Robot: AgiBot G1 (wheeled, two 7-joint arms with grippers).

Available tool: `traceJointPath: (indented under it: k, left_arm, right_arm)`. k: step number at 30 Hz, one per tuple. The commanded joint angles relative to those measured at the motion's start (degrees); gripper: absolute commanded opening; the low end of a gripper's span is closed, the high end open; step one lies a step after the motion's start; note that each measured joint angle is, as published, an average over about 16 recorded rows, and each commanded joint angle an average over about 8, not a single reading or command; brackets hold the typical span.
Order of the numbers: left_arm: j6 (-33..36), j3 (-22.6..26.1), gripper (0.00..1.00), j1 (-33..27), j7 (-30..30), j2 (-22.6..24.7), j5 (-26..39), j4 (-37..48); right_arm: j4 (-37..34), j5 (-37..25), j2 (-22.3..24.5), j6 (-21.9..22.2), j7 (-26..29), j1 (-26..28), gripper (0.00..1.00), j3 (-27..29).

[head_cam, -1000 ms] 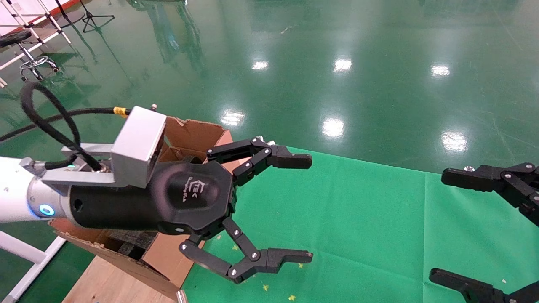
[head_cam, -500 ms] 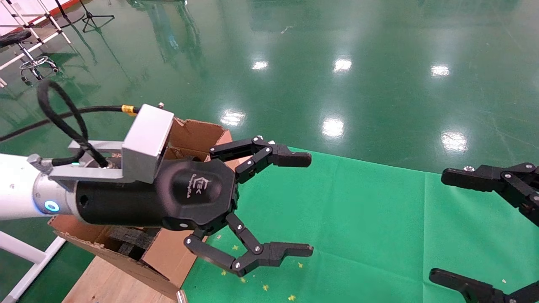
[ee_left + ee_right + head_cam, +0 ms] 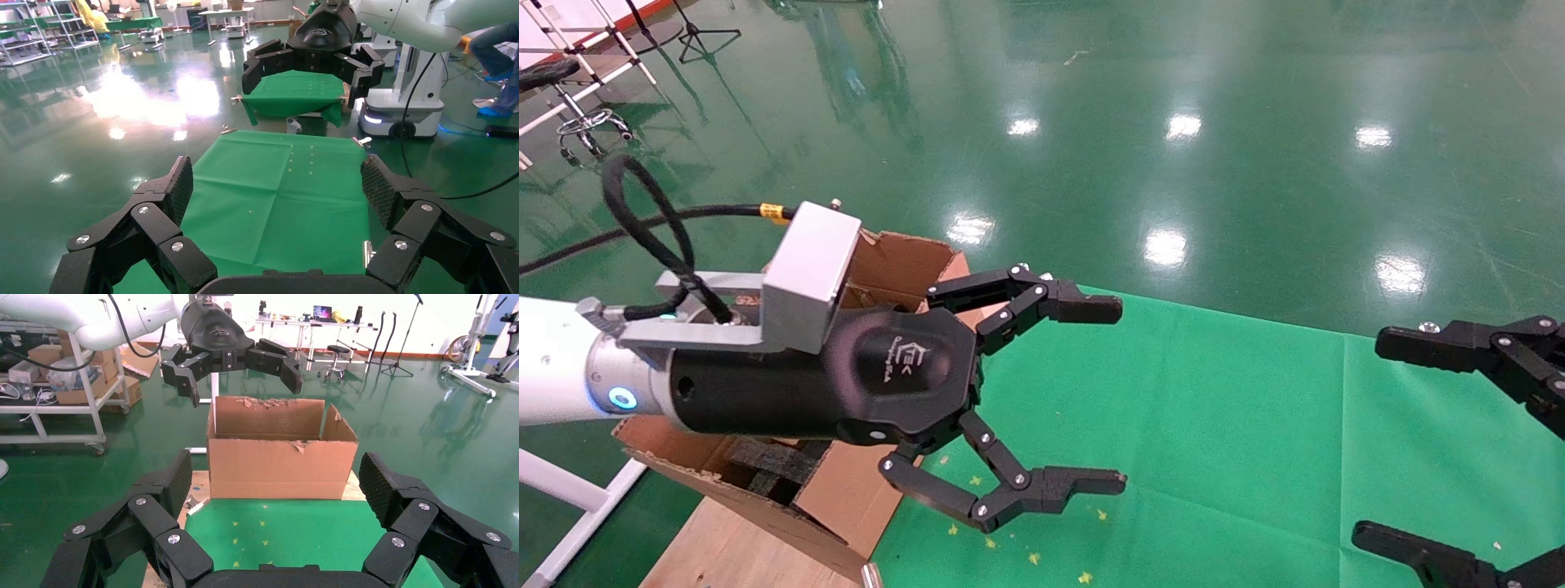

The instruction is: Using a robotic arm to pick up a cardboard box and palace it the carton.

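Robotics lab — glossy green floor (image 3: 1254, 98), shelving racks (image 3: 37, 30), another wheeled robot (image 3: 404, 92).

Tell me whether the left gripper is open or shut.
Open. The left gripper hangs beside the carton with its fingers spread wide and nothing between them.

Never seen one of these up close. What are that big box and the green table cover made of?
The carton looks like plain brown corrugated cardboard: matte, with ragged torn flap edges. The green cover seems to be matte cloth, judging by its fold creases and draped edge.
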Motion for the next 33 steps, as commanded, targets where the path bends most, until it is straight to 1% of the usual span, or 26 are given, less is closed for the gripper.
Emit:
traceJointPath:
  k: [1, 33]
  left_arm:
    - [-0.01, 0.05, 1.00, -0.04, -0.01, -0.01, 0.03, 0.03]
    - [-0.07, 0.23, 1.00, -0.18, -0.06, -0.02, 0.14, 0.14]
  right_arm:
    - [0.00, 0.00, 0.00, 0.00, 0.00, 0.00, 1.00, 0.00]
    - [0.00, -0.01, 0.00, 0.00, 0.00, 0.00, 1.00, 0.00]
